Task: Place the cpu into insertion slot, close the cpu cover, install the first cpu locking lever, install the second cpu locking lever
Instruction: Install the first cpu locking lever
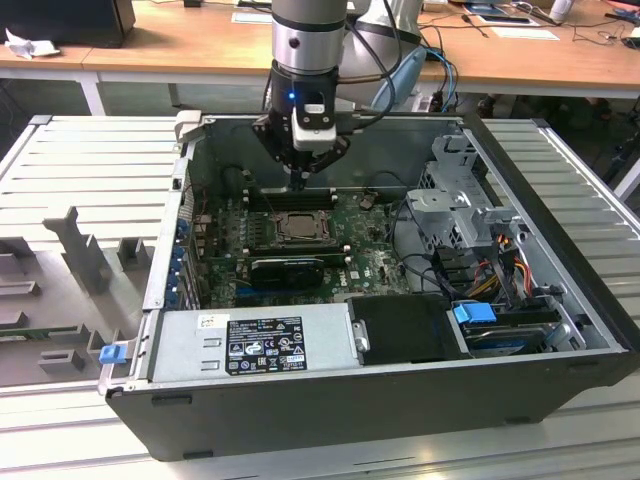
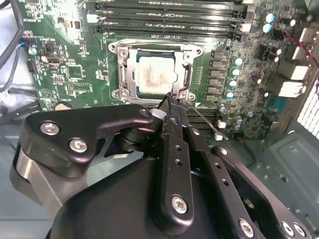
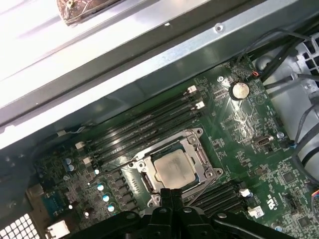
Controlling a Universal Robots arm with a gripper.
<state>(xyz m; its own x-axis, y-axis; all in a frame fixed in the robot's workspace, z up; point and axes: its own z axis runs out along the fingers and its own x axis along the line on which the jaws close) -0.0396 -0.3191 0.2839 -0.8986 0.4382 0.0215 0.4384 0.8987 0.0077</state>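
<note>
Enclosing case: an open computer chassis (image 1: 350,405) lies on a ribbed metal table (image 1: 90,160), its inside facing up.
Arm: the robot arm (image 1: 310,40) comes down into the far half of the chassis, over the board.
Power supply: a grey box (image 1: 250,345) sits along the near wall, towards the exterior view's left.
Board: the green circuit board (image 2: 70,74) covers the chassis floor, right up to the drive cage (image 1: 470,205) on the exterior view's right.
Gripper: the gripper (image 2: 172,99) has its two fingers pressed together, tips at one edge of the socket frame; nothing is visible between them.
Memory slots: long black slots (image 2: 164,20) run just beside the socket.
Cover: the cpu cover (image 2: 124,74) lies flat over the socket, framing the chip.
Slot: the insertion slot (image 2: 134,52) shows as a dark rim inside the frame.
Chip: the cpu (image 2: 157,74) is seated in the slot, metal top up.
Lever: a thin wire locking lever (image 2: 207,122) runs off from just beside the fingertips.
</note>
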